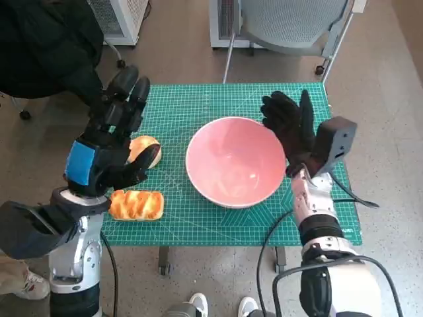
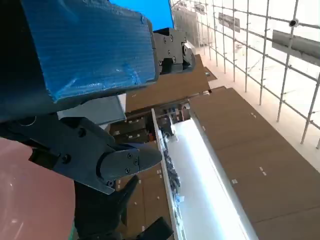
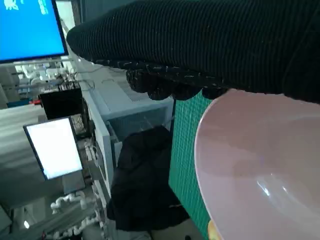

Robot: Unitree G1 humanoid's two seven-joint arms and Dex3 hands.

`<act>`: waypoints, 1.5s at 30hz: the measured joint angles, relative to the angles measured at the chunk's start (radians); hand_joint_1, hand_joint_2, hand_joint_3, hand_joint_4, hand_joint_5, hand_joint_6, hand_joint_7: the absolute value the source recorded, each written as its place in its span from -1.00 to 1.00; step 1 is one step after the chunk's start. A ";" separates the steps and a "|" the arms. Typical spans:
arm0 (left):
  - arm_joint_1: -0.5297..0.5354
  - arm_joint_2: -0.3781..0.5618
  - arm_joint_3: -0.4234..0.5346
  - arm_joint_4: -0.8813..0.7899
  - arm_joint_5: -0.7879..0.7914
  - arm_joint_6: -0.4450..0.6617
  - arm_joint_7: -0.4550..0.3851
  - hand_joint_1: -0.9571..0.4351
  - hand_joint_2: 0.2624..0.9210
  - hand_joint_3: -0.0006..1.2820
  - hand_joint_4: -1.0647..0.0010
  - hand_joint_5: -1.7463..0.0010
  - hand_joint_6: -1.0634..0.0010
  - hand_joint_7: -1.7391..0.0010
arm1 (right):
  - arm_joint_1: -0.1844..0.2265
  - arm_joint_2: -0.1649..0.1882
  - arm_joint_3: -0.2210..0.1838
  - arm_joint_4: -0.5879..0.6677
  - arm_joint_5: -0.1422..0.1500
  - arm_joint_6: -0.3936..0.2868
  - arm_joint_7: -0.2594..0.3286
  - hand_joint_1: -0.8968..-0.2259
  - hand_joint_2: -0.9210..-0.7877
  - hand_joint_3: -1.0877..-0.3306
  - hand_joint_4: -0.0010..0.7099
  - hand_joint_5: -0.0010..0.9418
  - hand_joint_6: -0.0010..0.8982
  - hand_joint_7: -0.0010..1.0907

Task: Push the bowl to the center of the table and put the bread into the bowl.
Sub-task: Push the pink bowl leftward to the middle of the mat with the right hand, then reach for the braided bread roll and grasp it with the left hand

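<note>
Fingers (image 1: 129, 92) of the left hand (image 1: 106, 142): spread apart and stretched toward the far side, grasping nothing, raised above the left part of the green mat (image 1: 178, 112). Just under the palm, partly hidden by it: a round orange bread roll (image 1: 147, 149). A little nearer, at the near left edge of the mat: a long braided bread (image 1: 137, 205), lying free, apart from the hand.

Fingers (image 1: 284, 109) of the right hand (image 1: 291, 129), in the black glove: released and extended, laid against the far right side of the rim of the pink bowl (image 1: 234, 162). Seen from the right wrist view as well: glove (image 3: 210, 45) directly along the rim of the bowl (image 3: 260, 160); whether really touching or only very close, cannot tell. Nothing grasped.

Bowl upright, with nothing inside, near the middle of the mat, a little toward the right. Both breads outside it, on its left.

Beyond the far edge of the table: a grey chair (image 1: 291, 23). At the far left: a chair with dark clothing (image 1: 46, 46) draped over it.
</note>
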 measured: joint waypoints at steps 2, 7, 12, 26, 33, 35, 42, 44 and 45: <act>0.002 0.000 0.001 -0.006 0.000 0.001 0.001 0.05 0.49 -0.06 0.95 1.00 1.00 0.62 | -0.002 0.001 0.000 0.000 0.000 0.000 0.001 -0.34 -1.00 -0.58 0.01 -0.98 -0.07 -0.96; 0.008 0.000 0.005 -0.016 0.000 0.001 0.003 0.05 0.48 -0.06 0.95 1.00 1.00 0.62 | -0.010 0.000 -0.004 0.000 0.003 0.000 0.013 -0.33 -1.00 -0.56 0.03 -0.98 -0.04 -0.95; 0.011 0.000 0.006 -0.016 0.002 0.001 0.010 0.05 0.48 -0.06 0.95 1.00 1.00 0.62 | -0.026 -0.005 -0.008 -0.001 0.005 -0.007 0.037 -0.36 -1.00 -0.54 0.03 -0.98 -0.02 -0.95; 0.011 -0.006 -0.001 -0.014 0.007 0.001 0.029 0.05 0.48 -0.06 0.95 1.00 1.00 0.63 | -0.060 -0.051 -0.014 -0.027 0.028 -0.121 0.168 -0.42 -1.00 -0.49 -0.06 -1.00 -0.11 -0.99; 0.012 -0.007 -0.002 -0.012 0.005 0.001 0.030 0.05 0.48 -0.06 0.95 1.00 1.00 0.62 | -0.061 -0.077 -0.015 -0.049 0.044 -0.195 0.241 -0.45 -1.00 -0.46 -0.13 -1.00 -0.15 -1.00; 0.012 -0.007 -0.001 -0.013 0.005 0.001 0.030 0.04 0.48 -0.06 0.95 1.00 1.00 0.62 | -0.060 -0.084 -0.015 -0.060 0.050 -0.219 0.266 -0.49 -1.00 -0.43 -0.14 -1.00 -0.15 -1.00; 0.012 -0.007 0.002 -0.015 0.003 0.001 0.030 0.03 0.48 -0.07 0.95 1.00 1.00 0.62 | -0.059 -0.095 -0.015 -0.107 0.088 -0.286 0.349 -0.52 -1.00 -0.39 -0.20 -1.00 -0.17 -1.00; 0.012 -0.007 0.002 -0.016 0.003 0.001 0.030 0.03 0.48 -0.07 0.95 1.00 1.00 0.62 | -0.054 -0.095 -0.013 -0.136 0.109 -0.311 0.391 -0.52 -1.00 -0.38 -0.22 -1.00 -0.19 -1.00; 0.012 -0.007 0.002 -0.016 0.002 0.001 0.030 0.03 0.48 -0.07 0.95 1.00 1.00 0.62 | -0.052 -0.095 -0.013 -0.151 0.122 -0.324 0.413 -0.50 -1.00 -0.38 -0.23 -1.00 -0.20 -1.00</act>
